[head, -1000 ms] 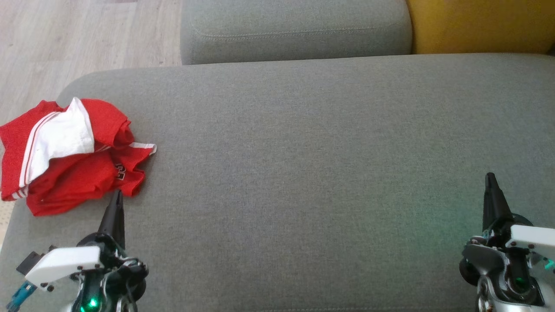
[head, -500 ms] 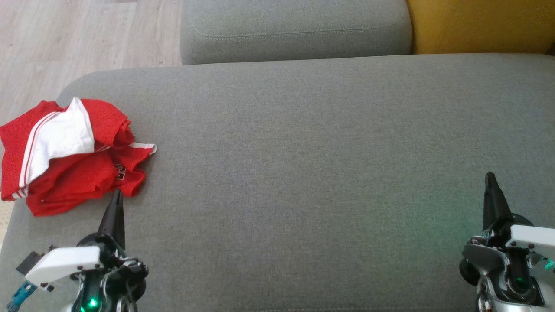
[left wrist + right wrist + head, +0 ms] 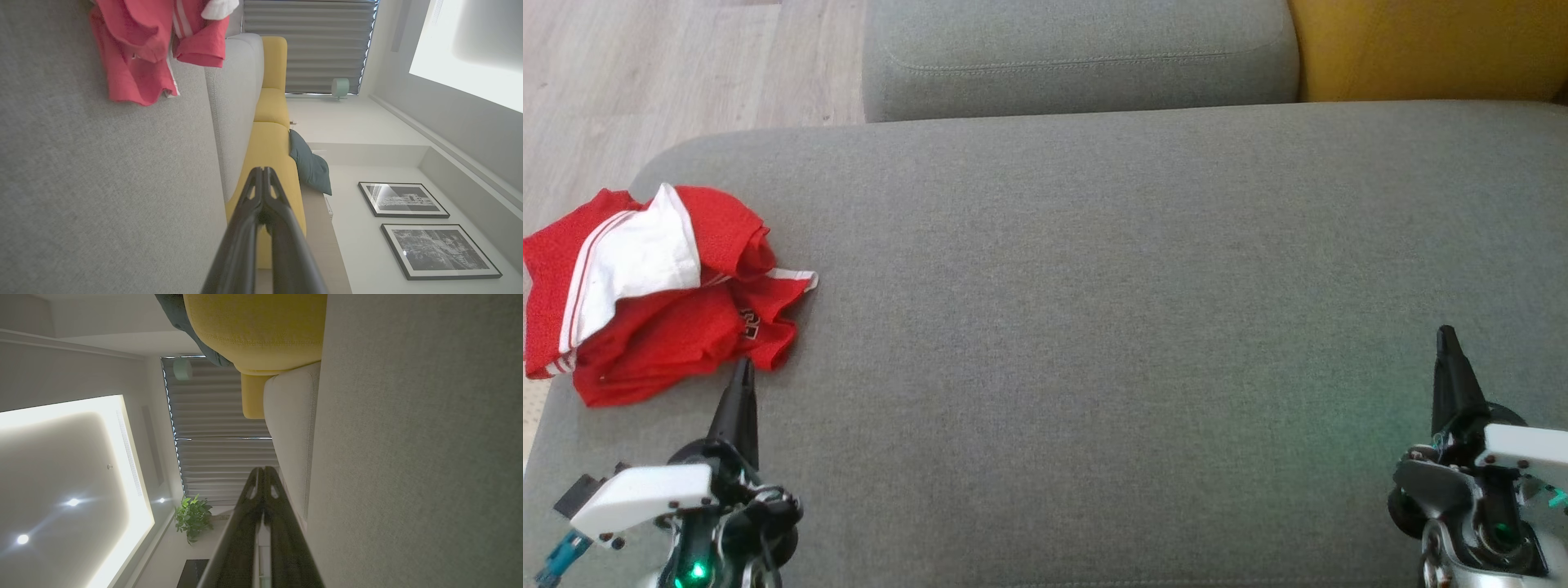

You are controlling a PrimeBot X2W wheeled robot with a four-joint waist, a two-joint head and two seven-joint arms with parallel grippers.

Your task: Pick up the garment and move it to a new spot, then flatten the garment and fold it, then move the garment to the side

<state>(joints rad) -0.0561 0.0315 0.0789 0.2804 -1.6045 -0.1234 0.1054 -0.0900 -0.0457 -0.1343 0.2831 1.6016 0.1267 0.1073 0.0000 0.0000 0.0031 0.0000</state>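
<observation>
The garment point(image 3: 654, 294) lies crumpled at the far left edge of the grey sofa seat point(image 3: 1094, 327), part of it hanging past the seat's left border. It is red knit cloth with a white panel and thin white stripes, bunched in soft, uneven folds, with some lettering on one flap, too small to read. The left end effector point(image 3: 742, 367) is closed, its two dark tapered fingers pressed together into a single point. That point sits just beside the garment's near right hem, whether touching or apart cannot be told, and nothing is held. In the left wrist view the closed fingers point(image 3: 245, 228) aim past the garment, which lies off to one side. The right end effector point(image 3: 1445, 335) is likewise closed and empty, at the near right of the seat, well apart from the garment. The seat is coarse woven fabric with rounded corners. Beyond it stand a grey stitched cushion point(image 3: 1078, 57) and a yellow cushion point(image 3: 1421, 49). Pale wood-grain floor point(image 3: 645, 73) shows at the far left.
</observation>
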